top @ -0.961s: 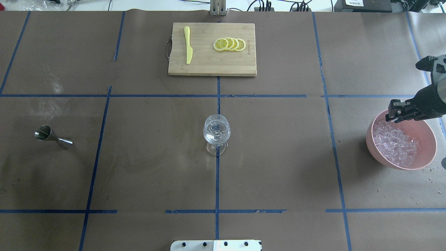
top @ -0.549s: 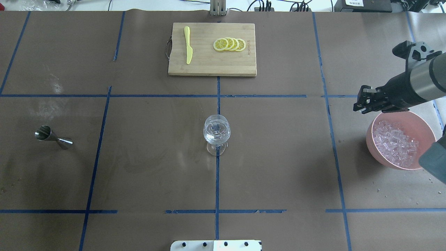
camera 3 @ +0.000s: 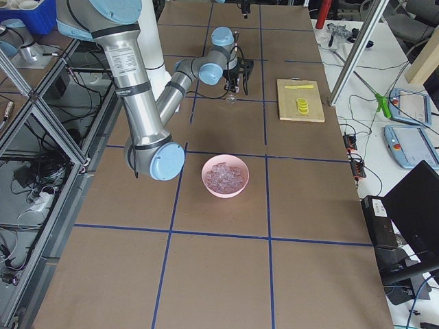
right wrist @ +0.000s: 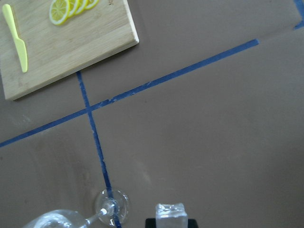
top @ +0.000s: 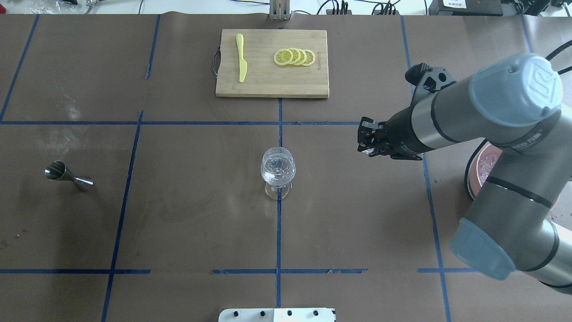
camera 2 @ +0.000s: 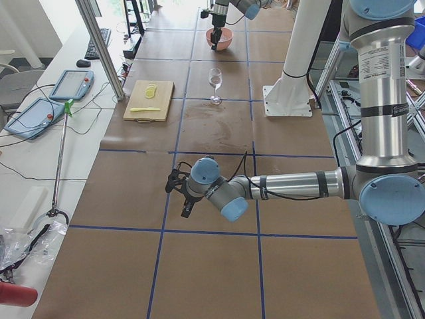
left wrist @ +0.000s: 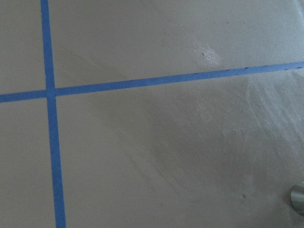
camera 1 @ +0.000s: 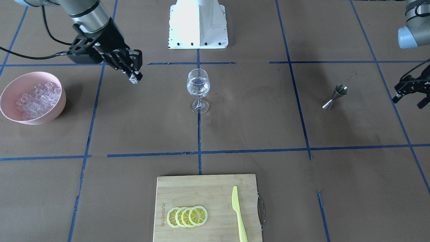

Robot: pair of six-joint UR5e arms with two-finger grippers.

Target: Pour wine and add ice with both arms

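**Right arm.** The right gripper (camera 1: 133, 76) hangs above the table (top: 187, 223), between the pink bowl (camera 1: 6, 111) and the wine glass (camera 1: 198, 85). It is nearer the glass and well apart from the bowl. Its jaws are closed on a single ice cube (right wrist: 170, 211), which the right wrist view shows seated between the two finger pads (right wrist: 151, 222). In that view the cube lies just beside the foot of the wine glass, to one side of the glass and not over its rim.

**Ice supply.** The rest of the ice (camera 1: 36, 97) lies heaped in the pink bowl, at the table end on the robot's right.

**Wine glass.** It stands upright on the centre tape line and holds clear liquid.

**Left arm.** The left gripper (camera 2: 185, 203) hangs low over the table at the robot's left end, beyond the steel jigger (camera 1: 336, 96) as seen from the glass. Its jaws are open.

**Other items.** A wooden cutting board (camera 1: 205, 191) lies on the far side of the table from the robot. It carries overlapping lemon slices (camera 1: 187, 216) and a yellow knife (camera 1: 239, 215).
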